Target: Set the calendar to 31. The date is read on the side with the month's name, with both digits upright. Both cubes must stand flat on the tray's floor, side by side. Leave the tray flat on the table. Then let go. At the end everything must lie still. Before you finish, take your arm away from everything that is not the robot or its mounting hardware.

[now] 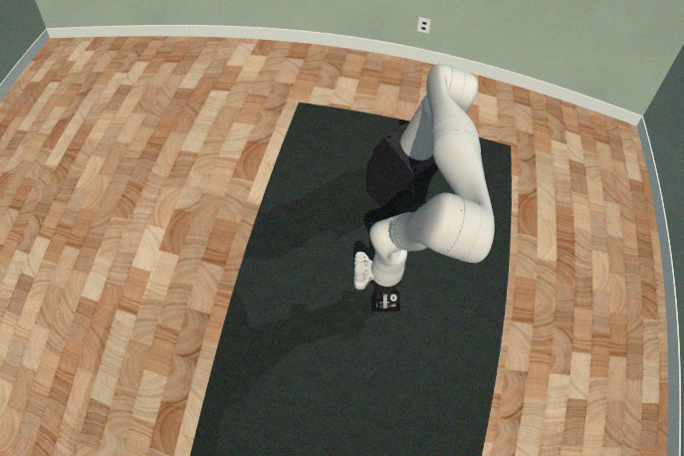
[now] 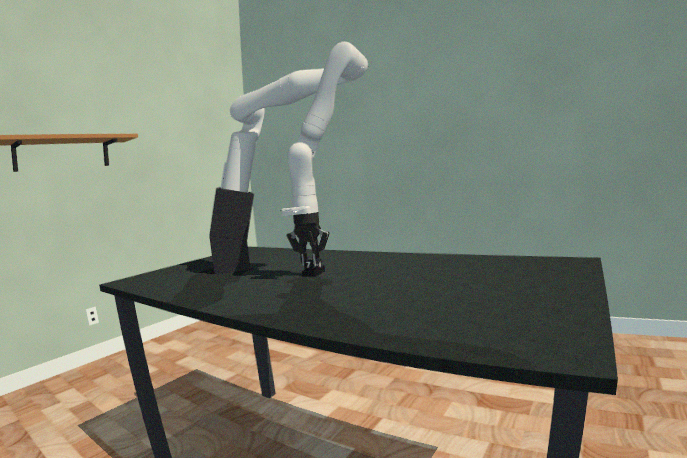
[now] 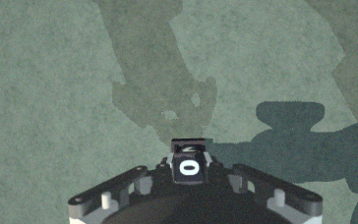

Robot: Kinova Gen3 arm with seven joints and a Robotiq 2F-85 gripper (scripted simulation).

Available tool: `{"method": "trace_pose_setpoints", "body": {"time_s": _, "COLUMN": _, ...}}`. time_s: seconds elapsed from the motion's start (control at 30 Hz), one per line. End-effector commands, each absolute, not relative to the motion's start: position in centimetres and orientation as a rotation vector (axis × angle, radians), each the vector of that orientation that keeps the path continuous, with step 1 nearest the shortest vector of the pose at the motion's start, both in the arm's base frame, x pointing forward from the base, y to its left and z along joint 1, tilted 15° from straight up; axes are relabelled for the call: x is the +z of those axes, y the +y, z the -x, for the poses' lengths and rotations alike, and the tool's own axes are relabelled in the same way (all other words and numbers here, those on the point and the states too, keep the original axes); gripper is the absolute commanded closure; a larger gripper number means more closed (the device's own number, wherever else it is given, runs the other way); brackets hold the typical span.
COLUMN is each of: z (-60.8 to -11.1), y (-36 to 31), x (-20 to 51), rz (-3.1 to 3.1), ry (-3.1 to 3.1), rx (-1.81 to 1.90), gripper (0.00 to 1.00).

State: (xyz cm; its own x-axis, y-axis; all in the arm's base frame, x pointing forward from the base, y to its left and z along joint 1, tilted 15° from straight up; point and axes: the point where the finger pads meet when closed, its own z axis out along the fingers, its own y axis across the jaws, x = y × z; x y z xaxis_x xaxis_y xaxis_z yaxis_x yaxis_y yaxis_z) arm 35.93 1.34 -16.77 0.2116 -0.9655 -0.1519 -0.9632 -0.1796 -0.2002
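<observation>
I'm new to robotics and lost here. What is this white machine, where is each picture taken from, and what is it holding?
The white machine is a jointed robot arm mounted on a dark stand that rises from a black table. One picture looks down from above, one looks from the side of the room, and one comes from a camera on the arm's wrist, pointing down past its claw. That claw, the gripper, has two fingers and is closed on a small dark cube, low over the table. The face turned toward the wrist camera shows a white 0. From above, a small dark tray with white markings sits below the gripper; the markings are too small to read.
</observation>
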Motion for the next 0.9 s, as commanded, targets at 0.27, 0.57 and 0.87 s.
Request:
{"method": "trace_pose_setpoints", "body": {"time_s": 0.27, "z": -35.97, "y": 1.32, "x": -16.75, "rz": 2.235, "ry": 1.828, "rx": -0.015, "gripper": 0.74}}
{"method": "trace_pose_setpoints", "body": {"time_s": 0.57, "z": -36.02, "y": 1.38, "x": -17.02, "rz": 2.235, "ry": 1.828, "rx": -0.015, "gripper": 0.74}}
{"method": "trace_pose_setpoints", "body": {"time_s": 0.87, "z": -36.07, "y": 1.44, "x": -17.35, "rz": 2.235, "ry": 1.828, "rx": -0.015, "gripper": 0.74}}
